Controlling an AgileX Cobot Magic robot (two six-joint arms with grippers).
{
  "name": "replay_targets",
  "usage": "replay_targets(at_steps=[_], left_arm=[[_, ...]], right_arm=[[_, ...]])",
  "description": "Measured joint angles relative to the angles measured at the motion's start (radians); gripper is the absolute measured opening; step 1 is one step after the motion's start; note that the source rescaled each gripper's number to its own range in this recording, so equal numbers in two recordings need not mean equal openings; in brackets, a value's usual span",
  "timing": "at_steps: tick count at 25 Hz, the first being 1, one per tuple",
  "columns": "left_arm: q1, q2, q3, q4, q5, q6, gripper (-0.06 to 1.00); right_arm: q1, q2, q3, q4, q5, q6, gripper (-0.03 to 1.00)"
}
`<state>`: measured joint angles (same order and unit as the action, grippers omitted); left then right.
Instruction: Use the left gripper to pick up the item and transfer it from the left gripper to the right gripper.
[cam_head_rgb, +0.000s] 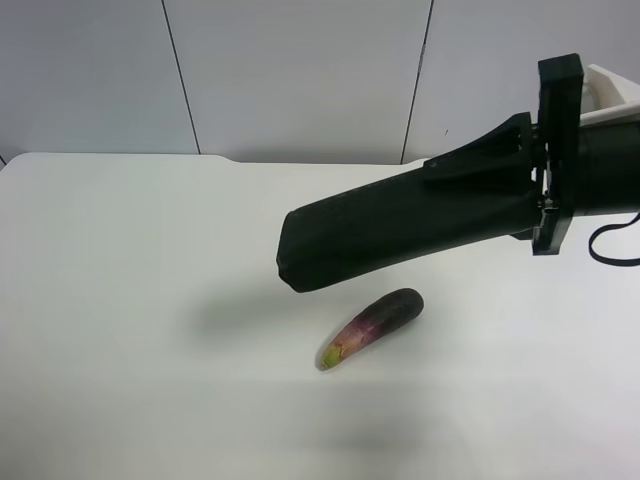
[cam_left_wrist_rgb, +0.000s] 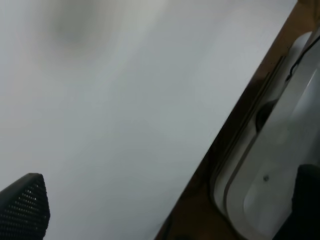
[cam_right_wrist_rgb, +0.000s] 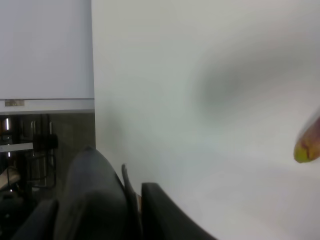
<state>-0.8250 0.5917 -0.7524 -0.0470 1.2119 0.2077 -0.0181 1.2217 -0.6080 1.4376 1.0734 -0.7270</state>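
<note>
While the item (cam_head_rgb: 390, 225) hangs clear of the white table (cam_head_rgb: 120, 300), its rounded end points toward the exterior high view's left and sits lower than its other end. A purple eggplant (cam_head_rgb: 372, 326) lies on the table just below that rounded end, apart from it. Further right, the case's higher end is clamped in the right gripper (cam_head_rgb: 480, 172), whose upper finger presses along the top face. The arm behind it carries a white box-like part (cam_head_rgb: 610, 90).

The right wrist view shows blurred dark shapes in the foreground, which cannot be sorted into finger and case, and the eggplant's yellow-green tip (cam_right_wrist_rgb: 306, 145).

Of the left gripper (cam_left_wrist_rgb: 24, 206), only one mesh-textured fingertip shows above the table, but the gripper is open.
</note>
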Motion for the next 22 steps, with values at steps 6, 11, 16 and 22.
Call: replay_targets(at_steps=[6, 11, 16, 22], left_arm=[[0.0, -0.318, 0.135, 0.001, -0.03, -0.101, 0.99], [0.0, -0.539, 0.161, 0.007, -0.049, -0.171, 0.99], [0.0, -0.597, 0.188, 0.047, -0.055, -0.222, 0.99], [0.0, -0.598, 0.244, 0.053, -0.145, -0.228, 0.99]], right_arm=[[0.0, 0.0, 0.0, 0.0, 0.0, 0.0, 0.02], [0.0, 0.0, 0.0, -0.027, 0.0, 0.0, 0.02], [0.0, 0.0, 0.0, -0.058, 0.001, 0.0, 0.02], [0.0, 0.0, 0.0, -0.07, 0.0, 0.0, 0.02]])
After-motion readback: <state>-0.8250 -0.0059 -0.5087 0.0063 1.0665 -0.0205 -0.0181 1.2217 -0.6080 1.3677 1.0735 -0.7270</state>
